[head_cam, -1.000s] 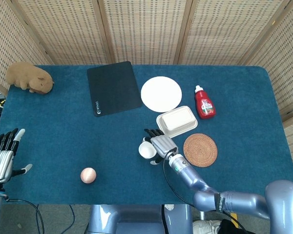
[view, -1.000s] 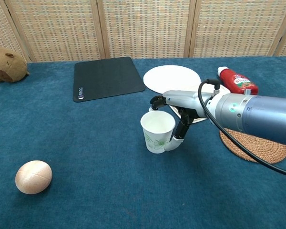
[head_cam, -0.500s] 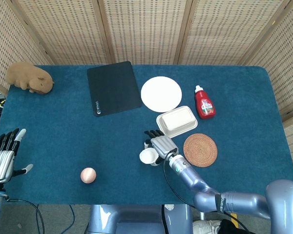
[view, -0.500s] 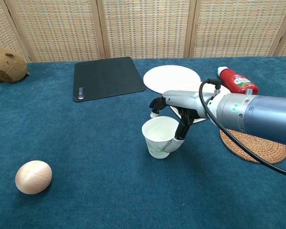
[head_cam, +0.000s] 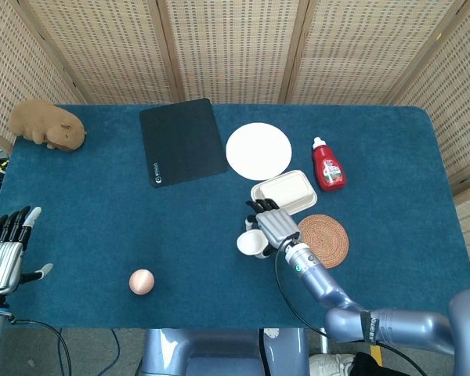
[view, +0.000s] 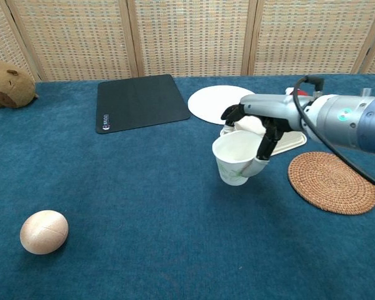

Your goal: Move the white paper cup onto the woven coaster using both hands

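My right hand grips the white paper cup by its far side and rim, holding it lifted and tilted above the blue cloth; in the head view the cup sits just left of the hand. The round woven coaster lies bare to the right of the cup, also seen from above as the coaster. My left hand hovers open at the table's near left edge, far from the cup, fingers spread, holding nothing.
A white rectangular dish lies just behind the hand, a white plate and red bottle further back. A black mat, a plush capybara and a wooden egg lie to the left.
My right hand has lifted the cup and carried it to the right, closer to the coaster. The left hand has stayed where it was.
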`<move>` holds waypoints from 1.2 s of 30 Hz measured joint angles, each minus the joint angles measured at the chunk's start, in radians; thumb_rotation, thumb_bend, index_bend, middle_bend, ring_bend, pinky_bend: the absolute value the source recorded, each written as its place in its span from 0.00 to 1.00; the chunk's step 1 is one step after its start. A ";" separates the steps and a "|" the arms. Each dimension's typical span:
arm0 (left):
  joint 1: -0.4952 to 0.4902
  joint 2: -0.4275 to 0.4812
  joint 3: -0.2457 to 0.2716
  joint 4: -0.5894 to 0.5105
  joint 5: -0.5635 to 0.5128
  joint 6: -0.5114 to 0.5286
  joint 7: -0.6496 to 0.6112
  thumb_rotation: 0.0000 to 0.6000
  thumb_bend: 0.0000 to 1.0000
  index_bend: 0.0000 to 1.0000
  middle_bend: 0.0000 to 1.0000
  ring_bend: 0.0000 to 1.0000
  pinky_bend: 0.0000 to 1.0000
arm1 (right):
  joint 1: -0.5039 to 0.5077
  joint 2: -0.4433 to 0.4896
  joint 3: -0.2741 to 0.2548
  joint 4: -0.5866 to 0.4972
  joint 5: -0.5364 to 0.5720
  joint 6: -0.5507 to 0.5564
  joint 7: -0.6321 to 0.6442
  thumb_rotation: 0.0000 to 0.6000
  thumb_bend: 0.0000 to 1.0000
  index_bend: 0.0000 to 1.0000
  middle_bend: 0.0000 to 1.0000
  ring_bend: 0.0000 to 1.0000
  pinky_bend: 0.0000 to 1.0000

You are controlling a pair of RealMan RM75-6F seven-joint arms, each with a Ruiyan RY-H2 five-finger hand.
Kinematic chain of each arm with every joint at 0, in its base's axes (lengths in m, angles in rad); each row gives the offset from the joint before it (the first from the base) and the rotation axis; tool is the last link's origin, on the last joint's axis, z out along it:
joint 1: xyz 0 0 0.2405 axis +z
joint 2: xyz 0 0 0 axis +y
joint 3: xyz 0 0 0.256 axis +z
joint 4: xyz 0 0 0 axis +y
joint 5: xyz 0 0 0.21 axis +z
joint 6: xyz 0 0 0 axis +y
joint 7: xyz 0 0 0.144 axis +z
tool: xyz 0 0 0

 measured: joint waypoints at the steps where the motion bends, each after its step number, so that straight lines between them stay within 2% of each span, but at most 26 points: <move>1: 0.001 0.000 0.000 -0.001 0.001 0.001 0.001 1.00 0.13 0.00 0.00 0.00 0.00 | -0.006 0.019 -0.004 -0.010 0.006 0.007 -0.005 1.00 0.02 0.45 0.07 0.00 0.00; 7: 0.003 0.001 -0.004 -0.003 0.001 0.003 0.001 1.00 0.14 0.00 0.00 0.00 0.00 | -0.054 0.110 -0.047 -0.046 0.028 0.030 -0.007 1.00 0.02 0.45 0.07 0.00 0.00; 13: 0.003 0.000 -0.003 -0.006 0.008 0.003 0.010 1.00 0.13 0.00 0.00 0.00 0.00 | -0.110 0.160 -0.084 -0.050 0.012 0.038 0.042 1.00 0.02 0.45 0.07 0.00 0.00; 24: 0.005 -0.004 -0.005 -0.010 0.013 0.005 0.020 1.00 0.13 0.00 0.00 0.00 0.00 | -0.152 0.184 -0.098 -0.015 -0.033 0.024 0.106 1.00 0.02 0.45 0.07 0.00 0.00; 36: 0.006 -0.003 -0.006 -0.012 0.013 0.001 0.018 1.00 0.14 0.00 0.00 0.00 0.00 | -0.157 0.168 -0.097 0.040 -0.021 -0.004 0.115 1.00 0.02 0.43 0.07 0.00 0.00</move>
